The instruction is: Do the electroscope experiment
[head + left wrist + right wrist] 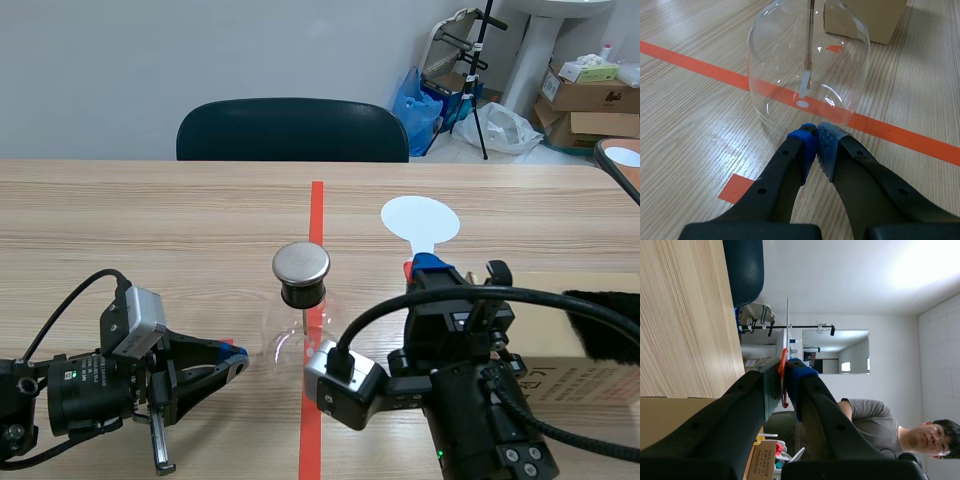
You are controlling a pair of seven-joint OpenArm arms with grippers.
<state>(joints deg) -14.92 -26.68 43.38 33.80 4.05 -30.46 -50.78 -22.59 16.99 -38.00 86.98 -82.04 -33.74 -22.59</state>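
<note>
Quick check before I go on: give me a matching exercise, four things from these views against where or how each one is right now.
Things:
1. left hand
2. white paddle
3. electroscope
4. cardboard box

States:
A. standing on the red tape line
B. clamped in the right hand
C. shut on nothing, tips near the glass
D. on the table's right side

Pairs: 1-C, 2-B, 3-A, 4-D
</note>
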